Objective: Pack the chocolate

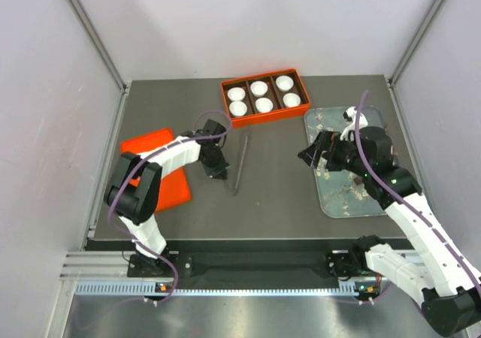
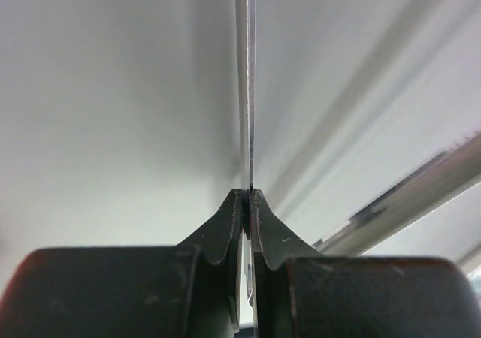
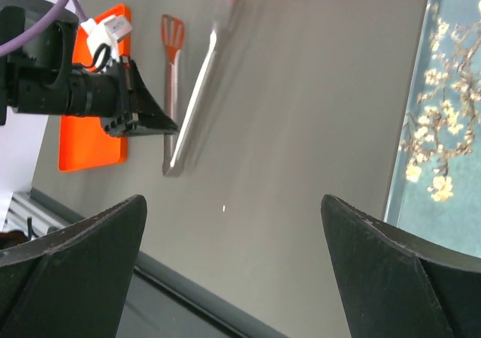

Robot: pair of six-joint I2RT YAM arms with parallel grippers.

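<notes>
Right gripper (image 1: pixel 310 156) hangs over the grey-blue blossom tray (image 1: pixel 331 120) at the tabletop's (image 1: pixel 278 195) right edge, jaws wide apart, nothing in them. Honestly can't tell the chocolate from the tray's brown print. Mid-tabletop, the left gripper (image 1: pixel 216 171) has its jaws clamped on the metal tongs (image 1: pixel 240 165). A flat orange lid (image 1: pixel 171 191) lies by the left edge. At the far edge, an orange box (image 1: pixel 259 118) holds six white paper cups (image 1: pixel 263 105).
</notes>
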